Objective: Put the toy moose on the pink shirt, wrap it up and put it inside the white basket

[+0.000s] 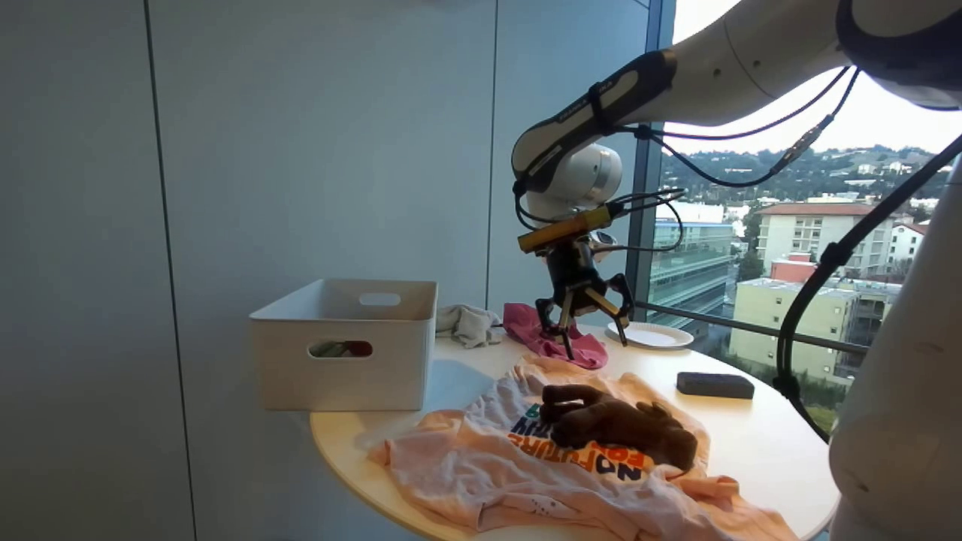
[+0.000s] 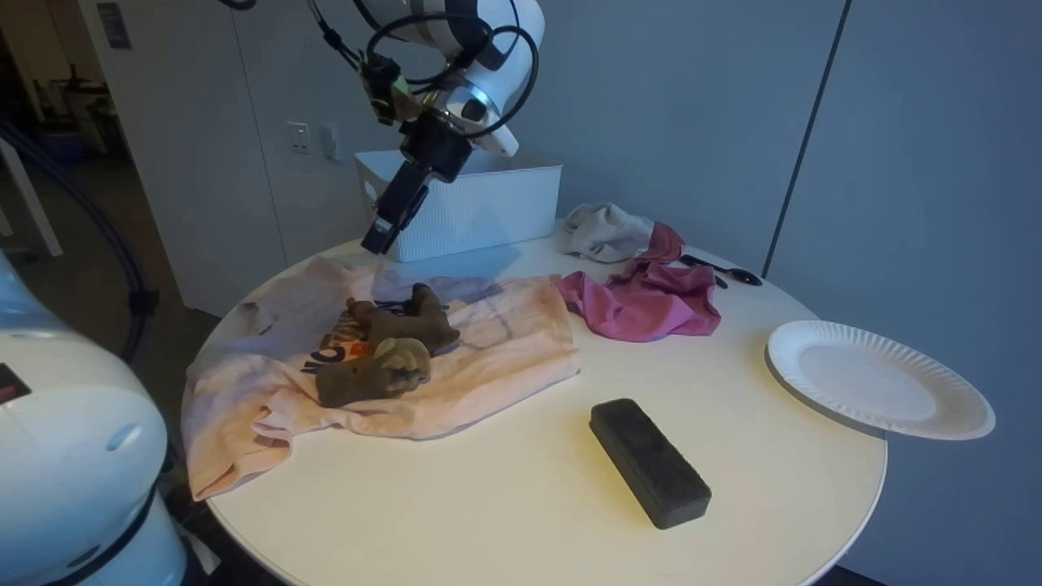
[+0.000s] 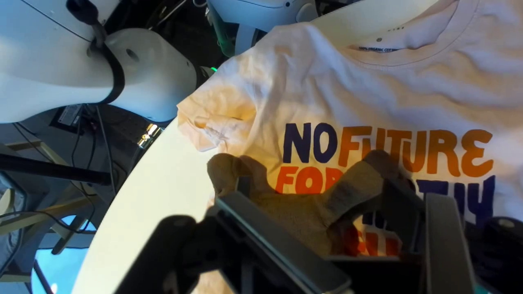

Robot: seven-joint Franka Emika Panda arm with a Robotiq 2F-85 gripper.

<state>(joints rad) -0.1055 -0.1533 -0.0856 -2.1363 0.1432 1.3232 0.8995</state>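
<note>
Lying on the pink T-shirt [image 1: 466, 458], the toy moose [image 1: 616, 424] seems placed for wrapping; higher up, the empty hand [image 1: 595, 350] has its jaws well apart. In an exterior view the white basket [image 2: 488, 216] stands at the moose's one o'clock, probably to leave folding room.

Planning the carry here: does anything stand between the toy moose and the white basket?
No separate obstacle visible: only the pink shirt and tabletop lie between the toy moose and white basket, whose wall would likely need clearing from above.
</note>
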